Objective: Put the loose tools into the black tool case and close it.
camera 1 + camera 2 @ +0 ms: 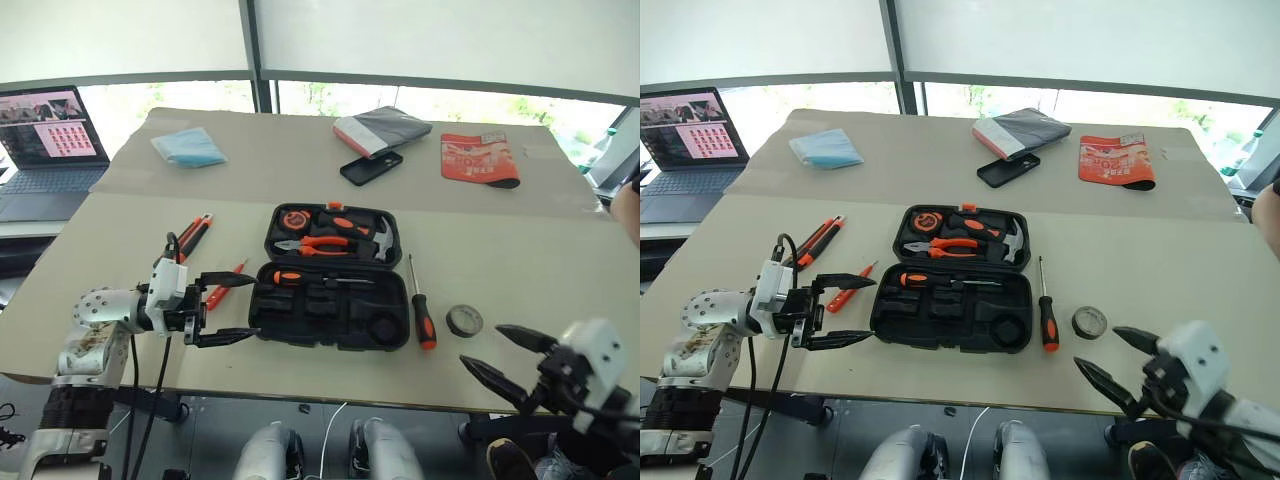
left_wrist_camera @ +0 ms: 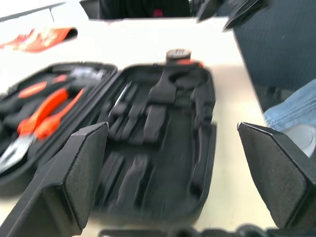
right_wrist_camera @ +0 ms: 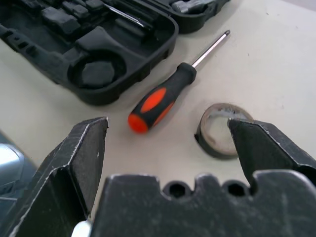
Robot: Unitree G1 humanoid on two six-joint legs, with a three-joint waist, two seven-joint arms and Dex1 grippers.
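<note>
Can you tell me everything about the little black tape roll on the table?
The tape roll is a small, dark ring with a pale inside and a hole through the middle. It lies flat on the beige table, beside the black-and-orange screwdriver, apart from it, outside the open tool case. Nothing holds it; the open right gripper is near.

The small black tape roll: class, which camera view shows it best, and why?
The right wrist view: the tape roll lies close and large on the table, beside the black-and-orange screwdriver, one finger partly covering it. Both eye views show it small, right of the tool case. The left wrist view shows it blurred beyond the case.
</note>
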